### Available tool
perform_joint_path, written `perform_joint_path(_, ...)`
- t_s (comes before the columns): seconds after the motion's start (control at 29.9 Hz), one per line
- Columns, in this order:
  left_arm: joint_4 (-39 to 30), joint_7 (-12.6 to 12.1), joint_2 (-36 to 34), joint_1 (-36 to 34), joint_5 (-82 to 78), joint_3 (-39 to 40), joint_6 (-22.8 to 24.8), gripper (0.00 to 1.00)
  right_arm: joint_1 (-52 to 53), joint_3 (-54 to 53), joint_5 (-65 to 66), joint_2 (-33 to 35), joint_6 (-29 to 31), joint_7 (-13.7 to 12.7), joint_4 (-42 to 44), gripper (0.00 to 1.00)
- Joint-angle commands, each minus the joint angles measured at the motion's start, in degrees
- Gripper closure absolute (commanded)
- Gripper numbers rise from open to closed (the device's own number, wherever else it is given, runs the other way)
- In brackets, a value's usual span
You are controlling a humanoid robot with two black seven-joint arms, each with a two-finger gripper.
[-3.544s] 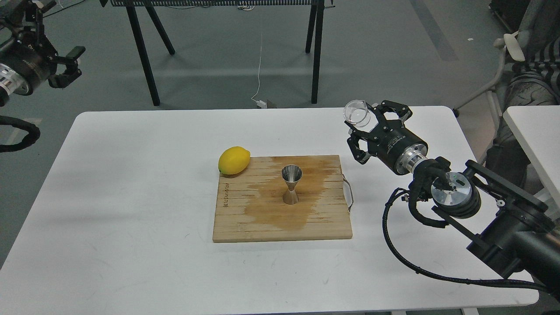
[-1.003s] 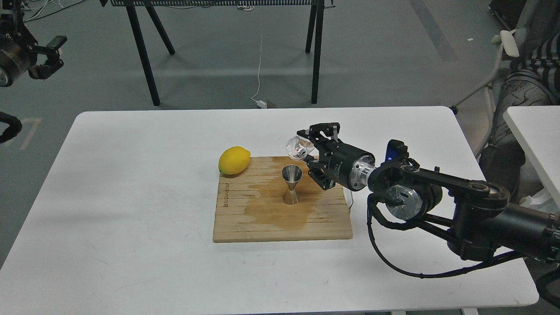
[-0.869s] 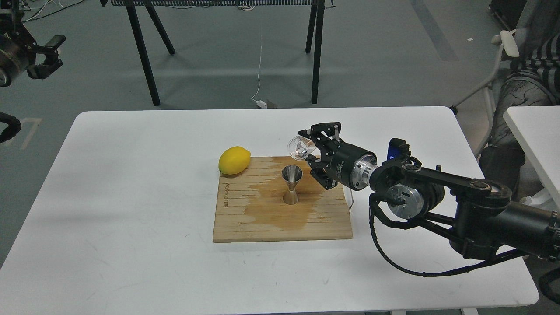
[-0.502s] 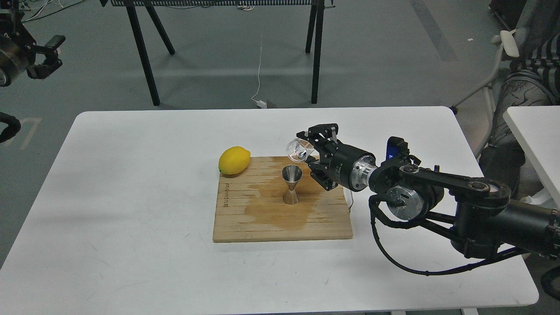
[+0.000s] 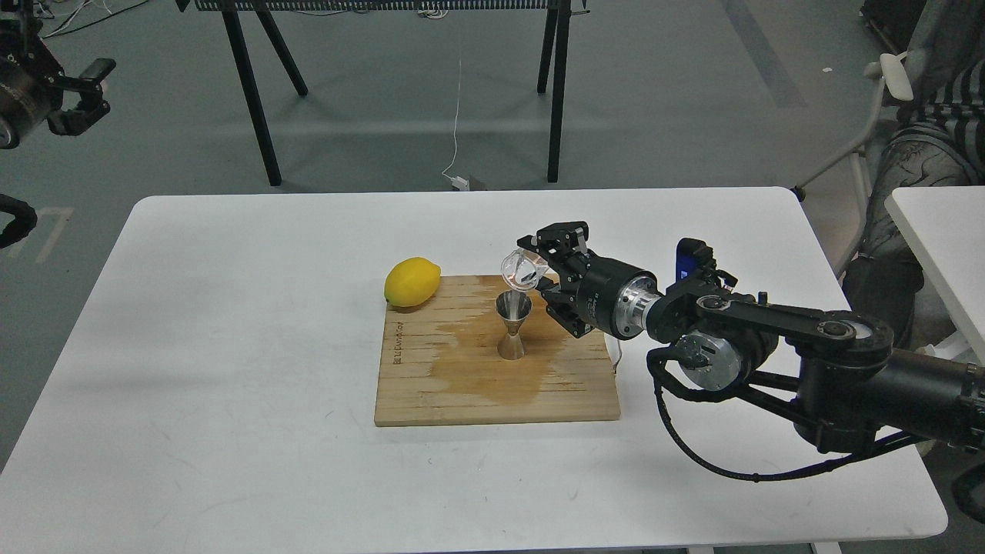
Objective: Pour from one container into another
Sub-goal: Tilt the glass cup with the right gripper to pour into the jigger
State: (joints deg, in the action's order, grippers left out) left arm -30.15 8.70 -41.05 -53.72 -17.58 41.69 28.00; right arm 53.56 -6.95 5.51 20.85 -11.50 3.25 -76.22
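The small clear glass cup [image 5: 522, 269] is tipped mouth-down to the left, held in my right gripper [image 5: 542, 265], which is shut on it. Its lip hangs just above the mouth of the steel hourglass jigger [image 5: 512, 324]. The jigger stands upright near the middle of the wooden board [image 5: 431, 385]. My left gripper [image 5: 81, 92] hangs high at the far left, off the table, with its fingers apart and nothing in them.
A yellow lemon [image 5: 412, 282] rests at the board's back left corner. A damp stain darkens the board around the jigger. The board lies on a white table [image 5: 231, 346]. A second table and a seated person are at the right edge.
My right gripper carried the cup from the table's right side to above the jigger, then tipped it further down and slightly left. The left gripper rose and drew left.
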Motion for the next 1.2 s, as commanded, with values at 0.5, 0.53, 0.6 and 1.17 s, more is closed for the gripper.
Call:
perform_joint_path(0.5,0.0,-0.2,-0.3,-0.4,0.0,-0.1,0.0,0.0,1.9,2.3,2.7,-0.2,0.0,0.0,0.5,0.98)
perform_joint_path(0.53,-0.1,-0.2,-0.2,-0.4,0.0,-0.1,0.0,0.0,2.0,2.3,2.8,-0.2,0.0,0.0,0.5,0.98)
perform_joint_path(0.6,0.0,-0.2,-0.2,-0.4,0.0,-0.1,0.0,0.0,2.0,2.3,2.9,-0.2,0.1,0.0,0.5,0.98)
perform_joint_path(1.17,-0.1,-0.2,-0.3,-0.8,0.0,-0.1,0.0,0.0,4.3,6.4,5.1,-0.5,0.0,0.4,1.8,0.98)
